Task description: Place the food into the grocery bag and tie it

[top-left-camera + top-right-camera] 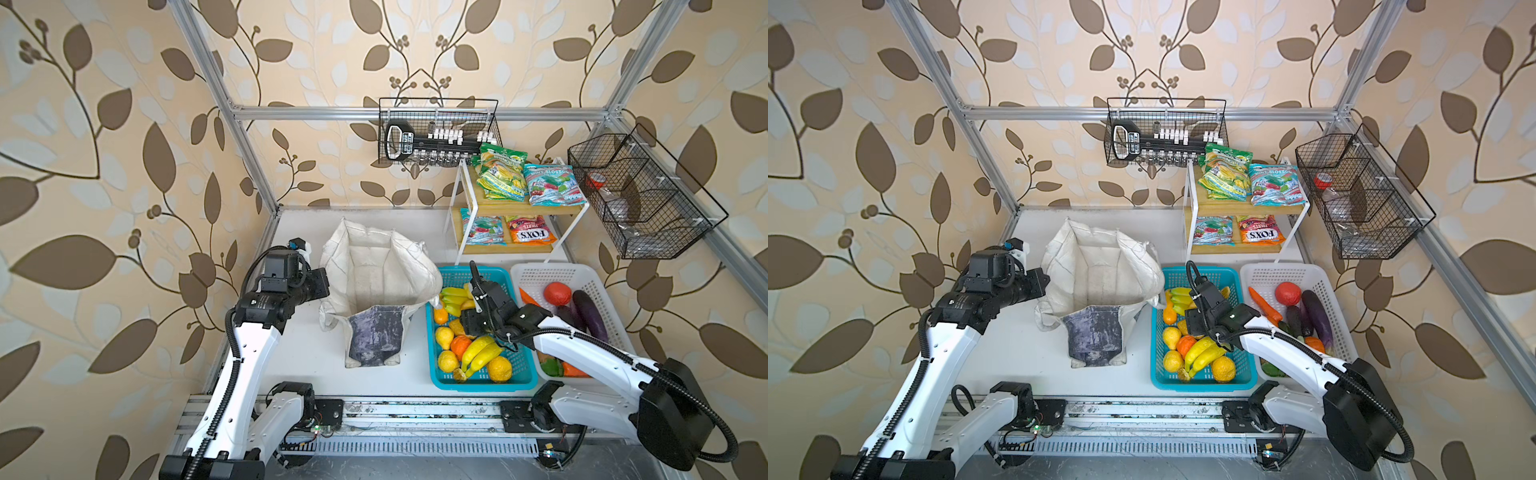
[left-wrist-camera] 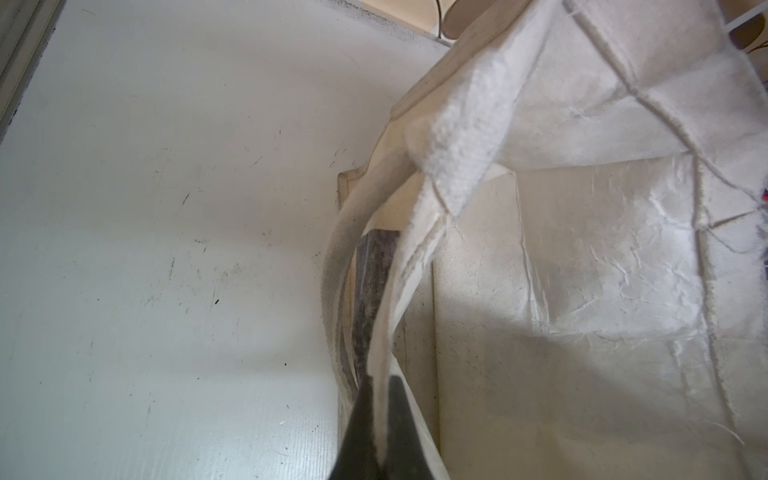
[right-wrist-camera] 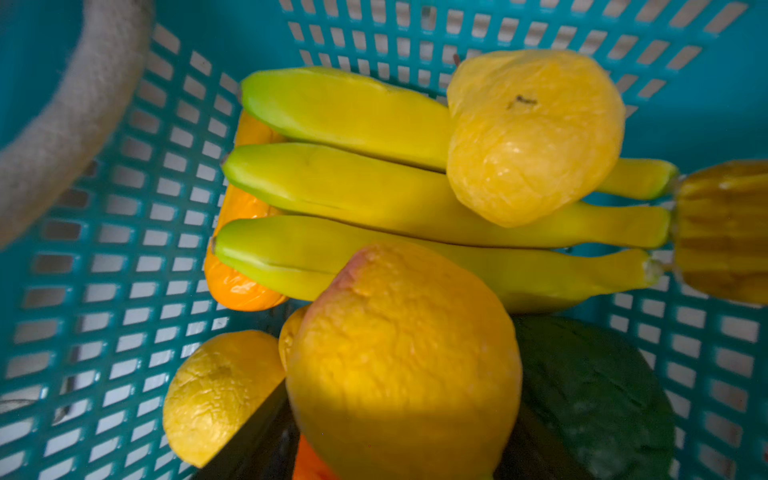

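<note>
So, loading step: my left gripper (image 2: 379,378) was clamped on the grocery bag (image 1: 376,270) rim; right gripper (image 1: 468,326) hovered at a yellow fruit (image 3: 403,365), jaw state unclear. Next needed: grasp, carry over.

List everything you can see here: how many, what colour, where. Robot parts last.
cloth bag: one, off-white with grey panel, standing open mid-table
turquoise basket: one, right of the bag
toy fruit: many, yellow, orange and green-yellow, in the turquoise basket
white basket: one, far right
toy vegetables: several, red, purple, orange, green, in the white basket
shelf rack: one, white and wood, back right
snack packets: at least four, green-yellow, teal-red, orange, on the rack
wire baskets: two, black, hung on the back and right rails
left claw: black, shut on the bag's edge
right claw: black, down among the fruit, grip unclear
</note>
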Available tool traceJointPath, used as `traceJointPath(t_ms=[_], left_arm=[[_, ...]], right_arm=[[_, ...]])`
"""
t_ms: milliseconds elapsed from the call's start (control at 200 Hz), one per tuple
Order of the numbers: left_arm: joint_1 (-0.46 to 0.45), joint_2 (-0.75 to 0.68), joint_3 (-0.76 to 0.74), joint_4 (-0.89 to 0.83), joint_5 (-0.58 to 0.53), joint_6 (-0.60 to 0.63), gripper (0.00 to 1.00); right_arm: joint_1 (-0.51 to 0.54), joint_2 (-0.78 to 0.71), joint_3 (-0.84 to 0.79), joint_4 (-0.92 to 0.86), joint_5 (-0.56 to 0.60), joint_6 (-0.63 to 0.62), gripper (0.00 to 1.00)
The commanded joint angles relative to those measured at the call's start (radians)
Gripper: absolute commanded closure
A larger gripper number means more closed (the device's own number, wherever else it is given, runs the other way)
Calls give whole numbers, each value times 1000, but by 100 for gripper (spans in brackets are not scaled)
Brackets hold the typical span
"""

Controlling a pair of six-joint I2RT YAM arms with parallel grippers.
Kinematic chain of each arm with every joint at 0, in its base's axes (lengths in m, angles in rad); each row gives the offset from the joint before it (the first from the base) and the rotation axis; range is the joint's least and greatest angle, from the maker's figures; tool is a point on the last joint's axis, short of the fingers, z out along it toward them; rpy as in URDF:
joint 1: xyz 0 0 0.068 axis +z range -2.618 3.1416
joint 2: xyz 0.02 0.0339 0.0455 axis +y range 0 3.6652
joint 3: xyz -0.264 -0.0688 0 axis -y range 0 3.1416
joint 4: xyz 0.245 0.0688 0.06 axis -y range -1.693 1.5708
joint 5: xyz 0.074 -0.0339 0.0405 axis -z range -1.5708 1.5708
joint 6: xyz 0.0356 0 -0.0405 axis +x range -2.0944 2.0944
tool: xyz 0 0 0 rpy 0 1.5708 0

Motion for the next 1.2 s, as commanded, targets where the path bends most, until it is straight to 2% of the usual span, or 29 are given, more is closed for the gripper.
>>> traceJointPath(t_ms=[0,110,270,435,635,710,995,1195], left_arm=[[8,-1,-8,12,17,22,100],[8,5,-11,13,13,24,100],[8,2,-11,14,13,26,100],[8,1,-10,10,3,27,100],[7,5,-8,9,4,27,100],[9,7,-9,9,8,29,100],[9,19,-1,-6,1,36,100],[9,-25,0,-1,44,39,100]], right_arm=[[-3,-49,-15,30,25,-23,33],[-35,-2,-7,23,20,-31,25],[-59,55,-2,77,11,-48,24],[-60,63,16,65,-2,-59,34],[-56,-23,-1,33,-23,-47,53],[-56,-77,0,28,-9,-47,49],[-58,-222,120,-46,-20,-68,49],[-25,-198,305,-79,-20,-63,49]])
